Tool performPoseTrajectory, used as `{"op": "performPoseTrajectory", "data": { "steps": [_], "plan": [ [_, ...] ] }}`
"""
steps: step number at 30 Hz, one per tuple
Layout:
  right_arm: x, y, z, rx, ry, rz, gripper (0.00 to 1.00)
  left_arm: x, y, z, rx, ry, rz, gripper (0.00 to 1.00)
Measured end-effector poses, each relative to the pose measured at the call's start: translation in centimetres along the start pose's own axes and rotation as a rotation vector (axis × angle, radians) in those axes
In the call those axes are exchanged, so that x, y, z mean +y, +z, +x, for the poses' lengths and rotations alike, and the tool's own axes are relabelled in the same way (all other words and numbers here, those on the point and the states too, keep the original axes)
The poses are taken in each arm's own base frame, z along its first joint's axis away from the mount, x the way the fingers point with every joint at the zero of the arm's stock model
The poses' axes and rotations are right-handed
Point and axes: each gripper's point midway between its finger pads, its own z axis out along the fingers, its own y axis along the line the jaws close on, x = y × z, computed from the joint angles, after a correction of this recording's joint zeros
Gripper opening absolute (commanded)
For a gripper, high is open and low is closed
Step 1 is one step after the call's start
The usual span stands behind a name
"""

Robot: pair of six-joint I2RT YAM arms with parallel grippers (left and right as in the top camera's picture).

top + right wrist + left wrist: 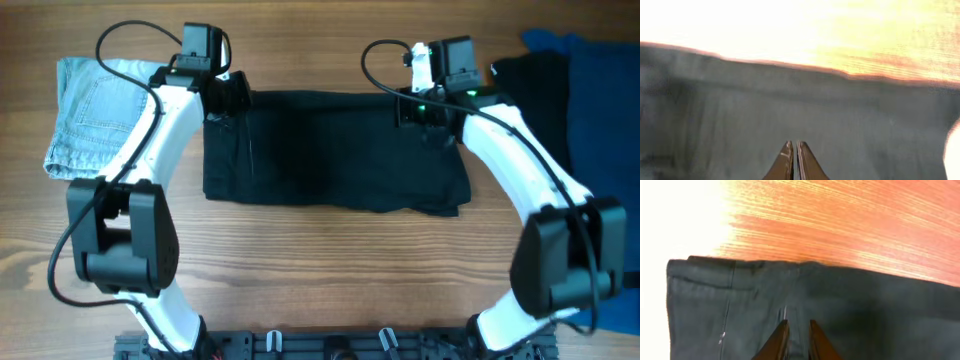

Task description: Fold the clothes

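Observation:
A black garment (335, 150), folded into a wide rectangle, lies flat in the middle of the wooden table. My left gripper (225, 100) is at its far left corner. In the left wrist view the fingers (797, 325) are shut above the black cloth (865, 310). My right gripper (428, 105) is at the far right corner. In the right wrist view its fingers (795, 145) are pressed together above the black fabric (715, 110), with almost no gap.
A folded light blue denim piece (95, 115) lies at the far left. A pile of black and blue clothes (575, 80) lies at the far right, close to the right arm. The arm bases stand at the near edge.

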Motion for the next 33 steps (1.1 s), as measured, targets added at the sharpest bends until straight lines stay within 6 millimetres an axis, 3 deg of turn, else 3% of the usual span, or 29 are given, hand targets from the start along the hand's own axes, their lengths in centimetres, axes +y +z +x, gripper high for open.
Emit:
{"op": "performPoseTrajectory", "data": {
  "steps": [4, 6, 8, 13, 16, 18, 21, 23, 25, 26, 27, 28, 29, 30, 31, 32, 33],
  "plan": [
    [-1.1, 5.9, -0.7, -0.056, -0.024, 0.002, 0.06, 0.4, 2.7, 0.0, 0.008, -0.001, -0.004, 0.16],
    [-2.2, 8.2, -0.8, -0.083, -0.029, 0.04, 0.08, 0.5, 4.4, -0.4, -0.012, 0.001, -0.002, 0.17],
    [-3.5, 9.2, -0.3, -0.076, -0.025, 0.097, 0.09, 1.1, 6.2, -0.6, -0.024, 0.001, -0.024, 0.16],
    [-7.9, 9.8, -1.5, -0.155, -0.014, 0.321, 0.19, 1.9, 8.8, -0.8, -0.046, 0.002, -0.051, 0.15],
    [-10.1, 9.0, -3.3, -0.236, 0.01, 0.389, 0.19, 2.2, 9.0, -0.9, -0.055, 0.003, -0.068, 0.13],
    [-12.5, 8.2, -3.7, -0.257, 0.042, 0.441, 0.21, 2.4, 9.0, -1.0, -0.059, 0.01, -0.079, 0.07],
    [-15.1, 7.2, -4.3, -0.29, 0.078, 0.487, 0.25, 2.4, 9.0, -1.3, -0.073, 0.017, -0.081, 0.09],
    [-15.8, 6.7, -4.6, -0.298, 0.061, 0.508, 0.28, 2.3, 8.6, -1.6, -0.081, 0.019, -0.081, 0.09],
    [-15.2, 5.9, -4.1, -0.251, 0.013, 0.514, 0.33, 1.7, 6.8, -2.7, -0.112, 0.02, -0.073, 0.14],
    [-14.7, 4.7, -3.9, -0.218, 0.004, 0.512, 0.36, 0.9, 4.3, -3.9, -0.15, 0.022, -0.057, 0.22],
    [-14.2, 3.4, -3.7, -0.193, 0.013, 0.508, 0.43, 0.2, 1.8, -4.9, -0.19, 0.027, -0.042, 0.37],
    [-12.9, -0.5, -3.1, -0.153, 0.06, 0.499, 0.45, -1.0, -4.1, -6.3, -0.258, 0.033, -0.014, 0.4],
    [-11.4, -3.3, -1.7, -0.079, 0.113, 0.458, 0.49, -1.6, -7.1, -6.8, -0.294, 0.043, -0.001, 0.42],
    [-10.6, -4.6, -0.5, -0.038, 0.14, 0.427, 0.5, -1.7, -10.9, -6.2, -0.301, 0.04, 0.002, 0.44],
    [-9.9, -5.5, -0.2, -0.031, 0.159, 0.399, 0.51, -1.6, -12.6, -5.6, -0.299, 0.04, 0.0, 0.5],
    [-8.4, -6.3, 0.4, -0.005, 0.174, 0.327, 0.51, -1.2, -13.8, -4.6, -0.273, 0.035, -0.012, 0.67],
    [-7.3, -6.4, 1.3, 0.033, 0.183, 0.271, 0.51, -0.5, -14.1, -3.9, -0.248, 0.031, -0.028, 0.73]
  ]
}}
